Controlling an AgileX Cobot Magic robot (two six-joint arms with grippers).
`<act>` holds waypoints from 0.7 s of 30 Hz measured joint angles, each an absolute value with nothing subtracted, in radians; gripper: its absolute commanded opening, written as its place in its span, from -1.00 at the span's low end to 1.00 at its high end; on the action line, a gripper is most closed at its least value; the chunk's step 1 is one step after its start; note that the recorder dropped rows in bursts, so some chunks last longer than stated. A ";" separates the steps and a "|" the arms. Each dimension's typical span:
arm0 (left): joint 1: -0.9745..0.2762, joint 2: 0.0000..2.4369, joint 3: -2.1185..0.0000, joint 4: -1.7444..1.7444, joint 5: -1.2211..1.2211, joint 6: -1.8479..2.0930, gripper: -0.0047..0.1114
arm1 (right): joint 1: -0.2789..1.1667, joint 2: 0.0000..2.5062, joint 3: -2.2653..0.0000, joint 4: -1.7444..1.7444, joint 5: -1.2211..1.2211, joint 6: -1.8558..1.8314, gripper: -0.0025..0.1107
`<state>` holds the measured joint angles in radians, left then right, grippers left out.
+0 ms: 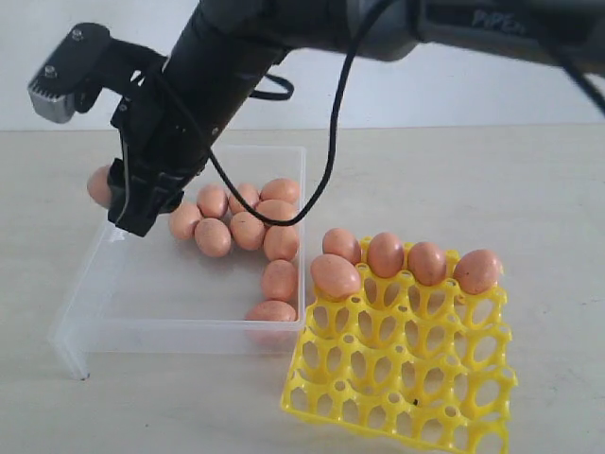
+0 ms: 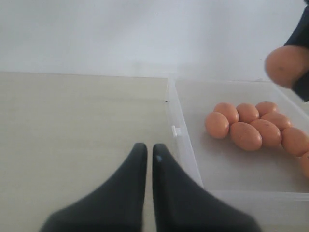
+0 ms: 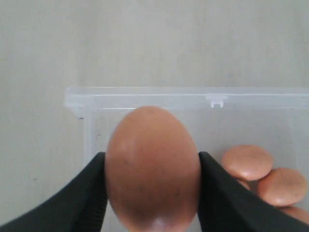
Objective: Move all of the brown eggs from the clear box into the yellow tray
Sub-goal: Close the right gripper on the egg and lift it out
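Pale tabletop, white wall; right gripper (image 3: 152, 193) pinching one brown egg (image 3: 152, 159) above the clear box (image 1: 85, 312) left edge, left gripper (image 2: 149, 154) fingers pressed together beside the box. Mid-transfer: next move looks like a carry across to a free cup in the yellow tray (image 1: 397, 397), gentle release

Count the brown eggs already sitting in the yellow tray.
5. Four brown eggs line the far row of the yellow tray; the fifth sits just in front of the leftmost one. None looks hidden.

Bright, even, diffuse light casts faint shadows; the nearest brown egg (image 3: 152, 169) looks softly blurred.
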<state>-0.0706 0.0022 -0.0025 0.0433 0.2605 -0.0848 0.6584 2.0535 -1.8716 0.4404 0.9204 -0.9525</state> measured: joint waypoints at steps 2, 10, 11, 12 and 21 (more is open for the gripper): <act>-0.071 0.002 -0.003 0.043 0.261 -0.085 -0.85 | 0.658 2.017 -1.872 0.415 0.983 -0.915 -0.96; -0.071 0.002 -0.003 0.043 0.261 -0.085 -0.85 | 0.607 1.942 -1.872 0.398 1.085 -0.547 -0.96; -0.071 0.002 -0.003 0.043 0.261 -0.085 -0.85 | 0.601 1.937 -1.872 0.422 1.047 -0.527 -0.96; -0.071 0.002 -0.003 0.043 0.261 -0.085 -0.85 | 0.593 1.915 -1.872 0.485 0.954 -0.494 -0.96; -0.071 0.002 -0.003 0.043 0.261 -0.085 -0.85 | 0.602 1.633 -1.366 0.665 0.268 -0.469 -0.96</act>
<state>-0.0706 0.0022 -0.0025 0.0433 0.2605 -0.0848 0.6024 1.6329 -1.3660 0.6650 0.2677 -0.4689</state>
